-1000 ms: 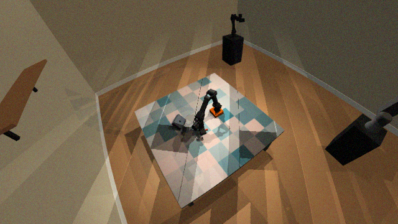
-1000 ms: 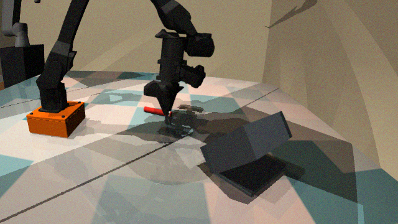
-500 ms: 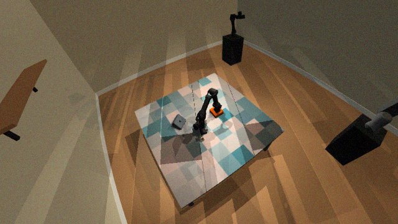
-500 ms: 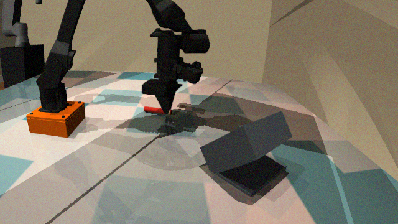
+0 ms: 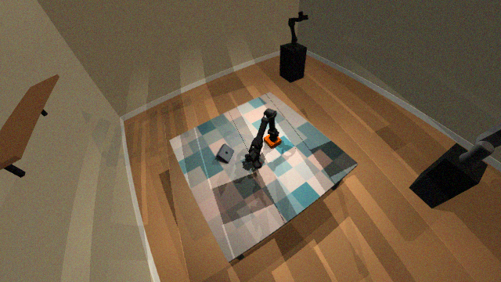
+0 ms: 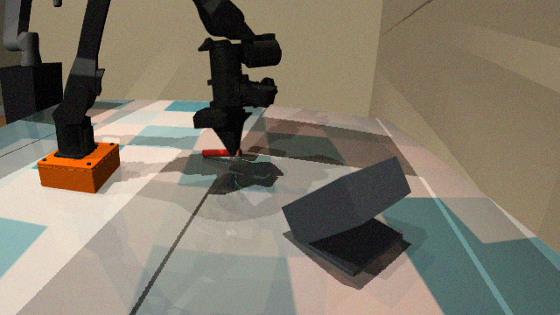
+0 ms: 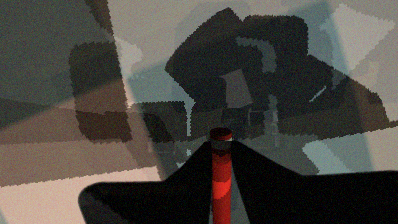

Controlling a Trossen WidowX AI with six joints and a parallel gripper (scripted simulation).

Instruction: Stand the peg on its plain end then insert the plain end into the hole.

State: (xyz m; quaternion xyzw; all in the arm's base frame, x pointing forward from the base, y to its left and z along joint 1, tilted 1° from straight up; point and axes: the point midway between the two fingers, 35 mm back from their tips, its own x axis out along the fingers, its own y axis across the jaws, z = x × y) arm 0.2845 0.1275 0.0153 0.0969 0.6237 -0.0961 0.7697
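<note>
Clock in use: twelve is set at the top edge of each named view.
Table (image 5: 305, 196) (image 6: 219, 289) (image 7: 40, 165): the arm base (image 5: 273, 146) (image 6: 74, 179) and sloped panel (image 5: 222, 156) (image 6: 346, 199) are borne on it.
Panel: placed between eight and nine o'clock from the base, top view.
Gripper (image 5: 253, 165) (image 6: 236, 152) (image 7: 220, 147): held over the table, between seven and eight from the base, top view.
Peg (image 6: 215, 153) (image 7: 221, 180): gripped near one end; found near ten from the panel, exterior view.
Far pedestal (image 5: 292, 64): set on the floor (image 5: 219, 94), between twelve and one from the base, top view.
Side pedestal (image 5: 438, 180) (image 6: 31, 92): set between three and four, top view.
Wall shelf (image 5: 25, 121): mounted toward nine, top view.
</note>
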